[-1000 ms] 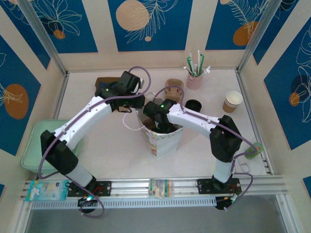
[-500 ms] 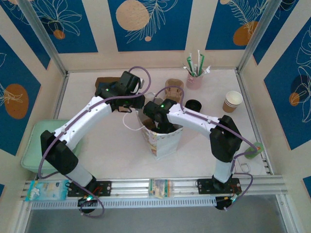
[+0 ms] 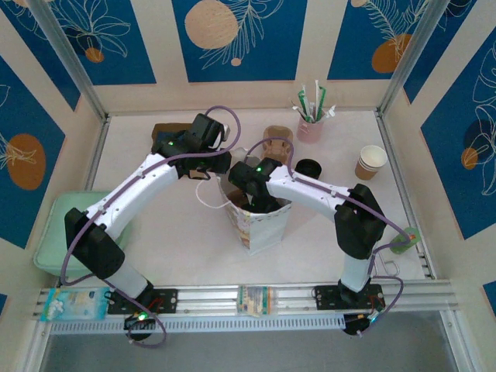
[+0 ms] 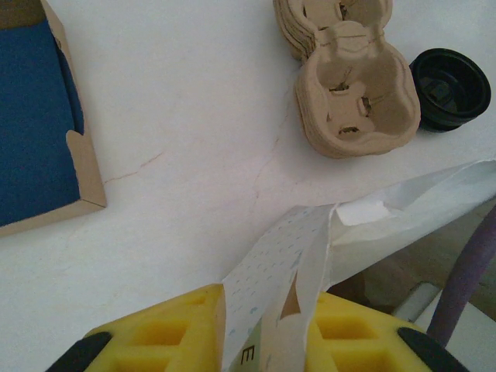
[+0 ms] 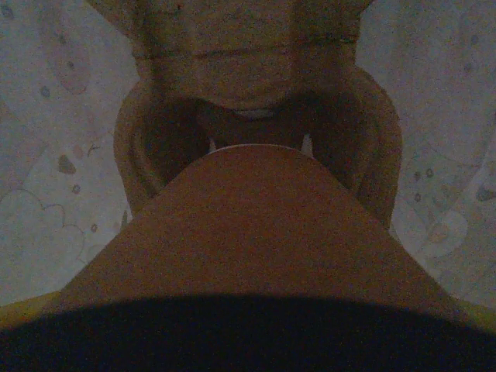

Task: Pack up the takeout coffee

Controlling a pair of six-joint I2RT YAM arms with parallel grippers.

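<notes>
1. The takeout coffee (image 5: 248, 232) is down inside the white paper bag (image 3: 262, 223). Its tan wall and black lid sit close under the right wrist camera, above a well of the pulp cup holder (image 5: 372, 163) on the bag's floor. I judge it not yet seated.
2. Your right end effector (image 3: 252, 198) reaches in through the bag's mouth, jaws spread wide and clamped on the cup near its lidded top (yellow pads peep in at the lower corners). That grip holds the drink upright for lowering.
3. Your left end effector (image 4: 263, 337) is pinched together on the bag's top edge, with the paper sandwiched between its pads (image 4: 163, 333). This holds the mouth wide, and the bag can't tip while the other arm works inside.
4. Out on the table (image 4: 194, 116), spare pulp carriers (image 4: 356, 101) and loose black lids (image 4: 453, 87) sit beyond the bag (out of the way, I'd say).
</notes>
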